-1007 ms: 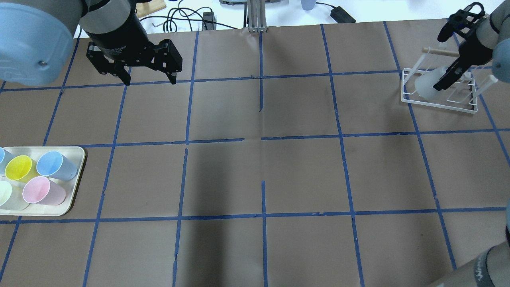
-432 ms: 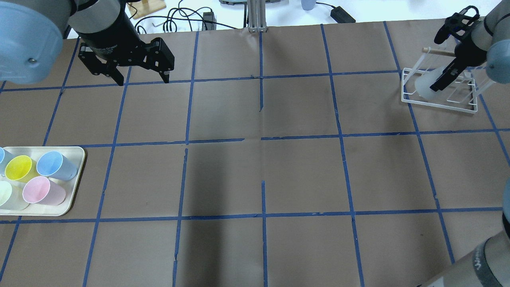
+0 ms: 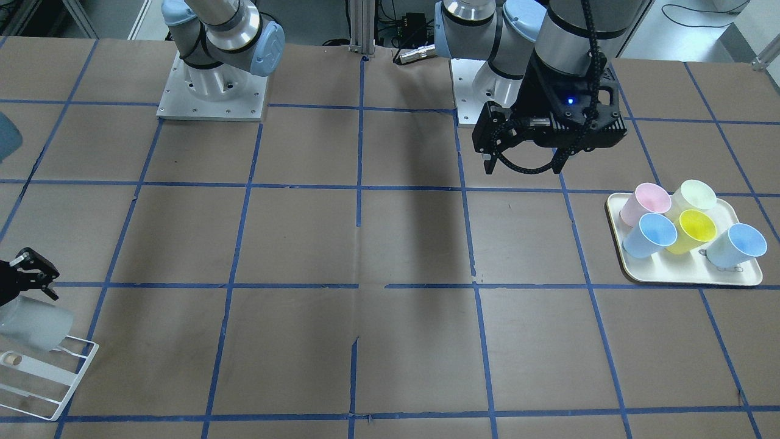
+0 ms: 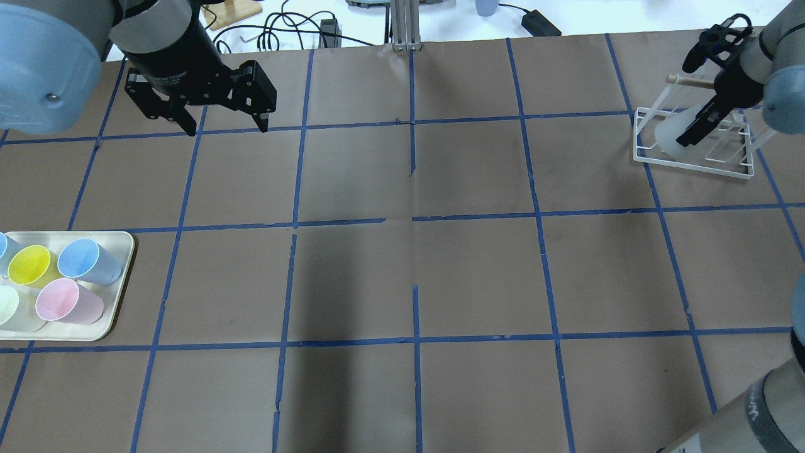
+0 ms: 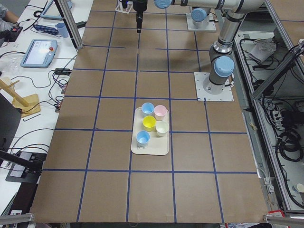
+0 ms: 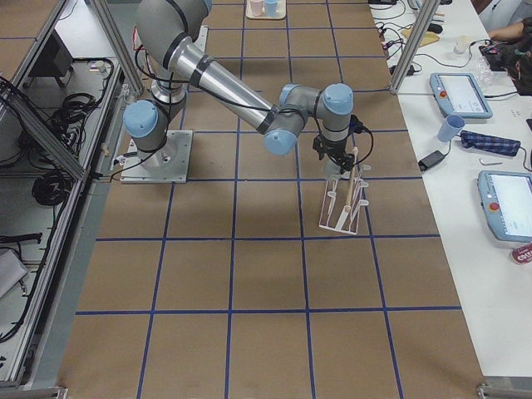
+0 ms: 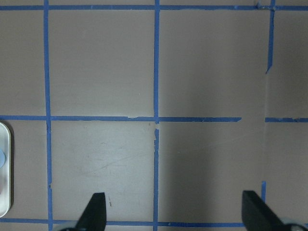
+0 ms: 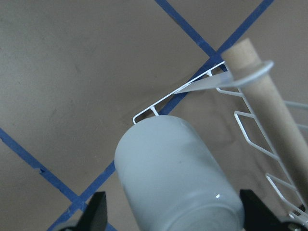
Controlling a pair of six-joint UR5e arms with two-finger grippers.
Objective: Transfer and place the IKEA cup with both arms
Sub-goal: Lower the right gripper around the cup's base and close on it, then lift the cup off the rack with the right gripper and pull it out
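Note:
The pale-grey IKEA cup (image 4: 671, 133) lies tilted on the white wire rack (image 4: 692, 162) at the table's far right. It also shows in the front view (image 3: 33, 329) and fills the right wrist view (image 8: 178, 173). My right gripper (image 4: 684, 104) is open around the cup, one finger on each side, and its fingertips (image 8: 97, 211) stand wide apart without pressing the cup. My left gripper (image 4: 227, 129) is open and empty. It hovers above the far left part of the table, also seen in the front view (image 3: 523, 171) and the left wrist view (image 7: 174, 216).
A cream tray (image 4: 122, 251) at the near left holds several coloured cups: yellow (image 4: 31, 264), light blue (image 4: 85, 259), pink (image 4: 63, 301) and pale green. The rack has a wooden dowel (image 8: 269, 106) across its top. Blue tape lines grid the brown table.
My left gripper has barely moved. My right gripper has moved slightly down along the cup. The cup has stayed on the rack.

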